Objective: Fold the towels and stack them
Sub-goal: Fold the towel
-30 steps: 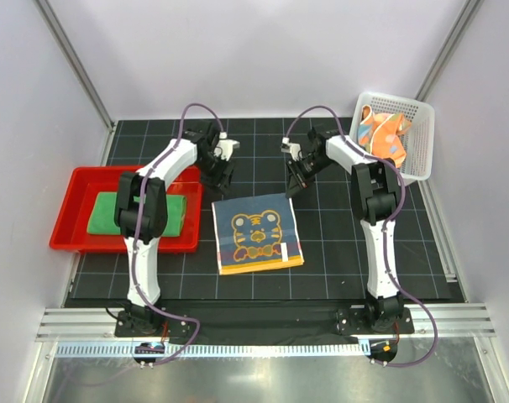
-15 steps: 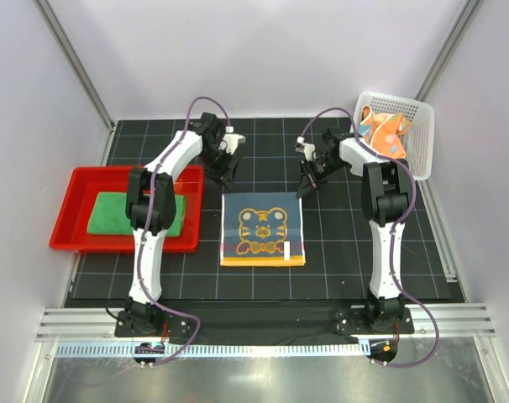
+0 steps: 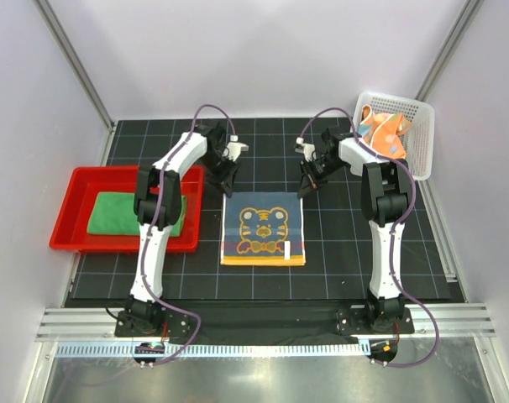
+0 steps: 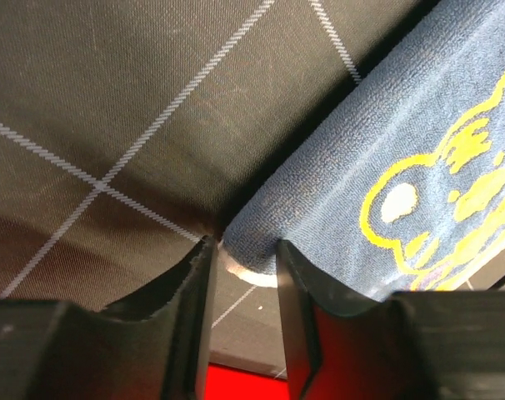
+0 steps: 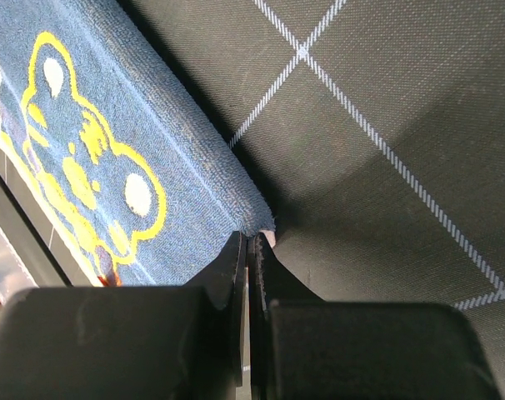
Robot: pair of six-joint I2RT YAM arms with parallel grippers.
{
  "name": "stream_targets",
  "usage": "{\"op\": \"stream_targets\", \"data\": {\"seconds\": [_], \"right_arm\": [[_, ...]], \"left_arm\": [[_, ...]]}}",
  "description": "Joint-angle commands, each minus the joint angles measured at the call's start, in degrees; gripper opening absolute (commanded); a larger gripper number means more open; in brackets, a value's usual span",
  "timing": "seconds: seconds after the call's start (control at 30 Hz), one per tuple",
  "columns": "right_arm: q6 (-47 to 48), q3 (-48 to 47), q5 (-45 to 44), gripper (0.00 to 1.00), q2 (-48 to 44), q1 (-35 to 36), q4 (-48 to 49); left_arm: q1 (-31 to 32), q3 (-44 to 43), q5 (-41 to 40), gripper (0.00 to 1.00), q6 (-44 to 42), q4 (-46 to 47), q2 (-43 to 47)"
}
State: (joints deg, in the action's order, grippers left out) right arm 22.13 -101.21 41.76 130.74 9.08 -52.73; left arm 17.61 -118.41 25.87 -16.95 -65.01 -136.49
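arms (image 3: 166, 168) extended to tiger towel (image 3: 263, 231) far corners, left gripper (image 4: 244, 250) parted around one, right gripper (image 5: 254, 237) pinching other

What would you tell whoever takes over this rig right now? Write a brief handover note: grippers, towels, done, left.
Left gripper: fingers either side of the far-left corner of the tiger towel; grip unclear.
Right gripper: shut on its far-right corner.
The tiger towel lies flat, tiger up. Green towel: neat rectangle in the red tray. Orange towel: crumpled in the white basket.
Done: green, apparently.
Left: fold tiger and orange towels, stack all three.
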Motion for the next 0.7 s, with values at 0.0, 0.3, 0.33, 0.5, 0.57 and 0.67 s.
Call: {"op": "stream_targets", "data": {"seconds": [0.0, 0.3, 0.33, 0.5, 0.57, 0.67], "right_arm": [[0.6, -0.4, -0.7, 0.01, -3.1, -0.4, 0.9], [-2.9, 3.5, -8.0, 0.01, -6.6, -0.4, 7.2], [-3.7, 4.6, -9.1, 0.01, -9.3, -0.5, 8.9], [-8.1, 13.0, -15.6, 0.01, -17.8, -0.3, 19.4], [-9.4, 16.9, -17.1, 0.01, -22.0, -0.4, 22.0], [-10.8, 21.4, -19.5, 0.01, -26.7, 0.2, 26.6]], "left_arm": [[-0.2, -3.5, 3.0, 0.36, -1.9, -2.7, -0.9], [-0.1, -5.5, 1.5, 0.00, 0.3, -2.5, 0.7], [0.0, -5.2, 1.5, 0.00, 0.9, -1.5, 2.7], [1.6, 0.3, -2.8, 0.00, 2.9, 5.7, 10.4], [2.3, 3.5, -4.9, 0.00, 3.3, 8.7, 13.4], [2.7, 5.9, -6.3, 0.00, 3.7, 9.6, 15.9]]}}
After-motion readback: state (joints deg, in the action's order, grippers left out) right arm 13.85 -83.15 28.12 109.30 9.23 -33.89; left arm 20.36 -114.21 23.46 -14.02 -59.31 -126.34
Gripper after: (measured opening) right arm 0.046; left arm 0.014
